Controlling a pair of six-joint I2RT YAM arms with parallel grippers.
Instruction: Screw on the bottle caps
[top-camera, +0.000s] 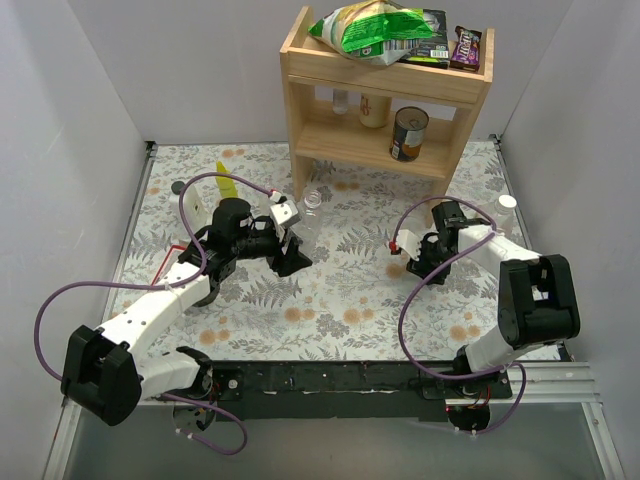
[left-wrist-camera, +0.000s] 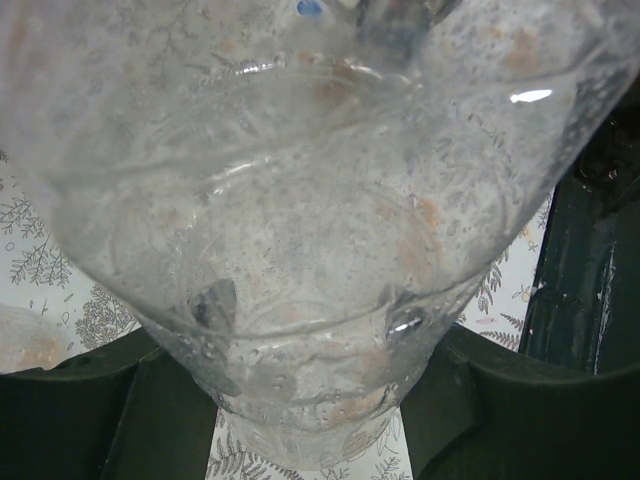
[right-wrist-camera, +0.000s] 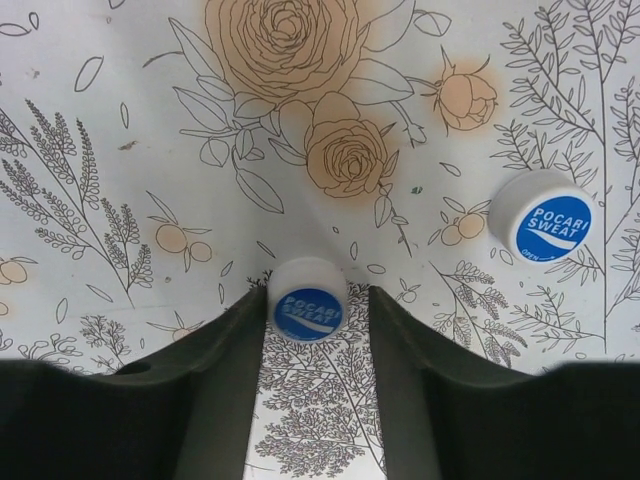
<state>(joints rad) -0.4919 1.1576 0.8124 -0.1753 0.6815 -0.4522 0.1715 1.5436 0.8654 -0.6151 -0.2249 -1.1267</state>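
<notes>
My left gripper (top-camera: 290, 245) is shut on a clear bottle (top-camera: 311, 215) and holds it upright near the shelf's foot, its neck open. In the left wrist view the bottle (left-wrist-camera: 310, 220) fills the frame between the dark fingers (left-wrist-camera: 120, 410). My right gripper (top-camera: 405, 250) is low over the table and open. In the right wrist view a blue-topped cap (right-wrist-camera: 308, 300) lies between its fingertips, touching the left one. A second blue-topped cap (right-wrist-camera: 541, 216) lies on the cloth to the right. Another clear bottle (top-camera: 503, 213) with a white cap on stands at the right.
A wooden shelf (top-camera: 385, 95) with cans and snack bags stands at the back centre. A yellow squeeze bottle (top-camera: 225, 181) is behind the left arm. White walls close in the flowered tablecloth (top-camera: 340, 300) left and right.
</notes>
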